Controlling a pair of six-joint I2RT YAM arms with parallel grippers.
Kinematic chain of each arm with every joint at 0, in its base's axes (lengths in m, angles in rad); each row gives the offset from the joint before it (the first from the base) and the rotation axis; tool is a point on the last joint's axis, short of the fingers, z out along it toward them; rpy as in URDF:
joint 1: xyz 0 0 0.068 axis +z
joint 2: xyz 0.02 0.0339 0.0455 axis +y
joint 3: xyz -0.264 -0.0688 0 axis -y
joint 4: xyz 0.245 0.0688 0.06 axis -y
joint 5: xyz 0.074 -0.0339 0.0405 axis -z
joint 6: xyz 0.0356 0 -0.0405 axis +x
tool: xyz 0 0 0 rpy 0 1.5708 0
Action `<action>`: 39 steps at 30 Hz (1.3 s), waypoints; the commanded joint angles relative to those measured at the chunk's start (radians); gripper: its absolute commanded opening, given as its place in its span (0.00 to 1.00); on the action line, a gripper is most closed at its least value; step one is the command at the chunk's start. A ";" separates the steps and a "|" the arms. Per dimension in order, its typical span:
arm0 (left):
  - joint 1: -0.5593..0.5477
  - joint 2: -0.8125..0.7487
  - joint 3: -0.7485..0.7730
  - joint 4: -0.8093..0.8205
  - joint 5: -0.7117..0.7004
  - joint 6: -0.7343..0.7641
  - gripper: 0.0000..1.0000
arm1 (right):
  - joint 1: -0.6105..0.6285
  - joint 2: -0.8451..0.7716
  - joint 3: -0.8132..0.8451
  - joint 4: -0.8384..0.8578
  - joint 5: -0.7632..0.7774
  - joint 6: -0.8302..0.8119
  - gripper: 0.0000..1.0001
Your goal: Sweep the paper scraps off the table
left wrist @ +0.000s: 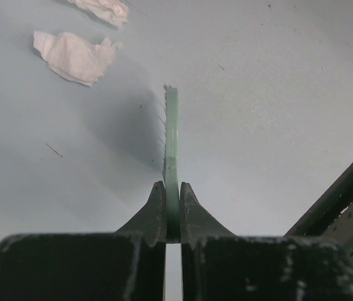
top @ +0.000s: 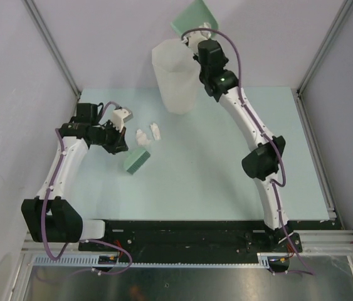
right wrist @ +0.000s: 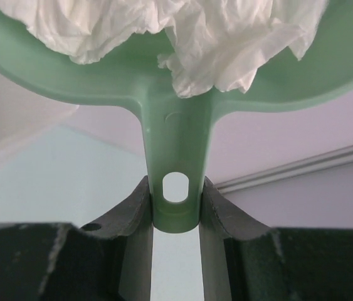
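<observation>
Left gripper (left wrist: 172,210) clamps a thin brush (left wrist: 172,138); right gripper (right wrist: 176,210) pinches the loaded dustpan (right wrist: 176,125) by its handle, upper centre near the bin (top: 175,75). Scraps (top: 149,133) lie centre-left on the table (top: 214,169): featherlight, soft, probably better pushed than pinched.

No legible text or labels

dustpan (right wrist: 176,128) cropped by top edge, upper paper scrap (left wrist: 104,9) cut off
</observation>
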 commanded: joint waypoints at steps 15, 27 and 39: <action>0.007 -0.052 -0.021 0.013 0.040 0.059 0.00 | 0.079 0.095 -0.331 1.441 0.168 -1.339 0.00; 0.007 -0.045 -0.021 0.013 0.040 0.059 0.00 | 0.053 0.059 -0.371 1.432 0.142 -1.347 0.01; 0.007 -0.074 0.025 0.014 0.043 0.021 0.00 | 0.177 -0.356 -0.449 0.744 0.182 -0.449 0.00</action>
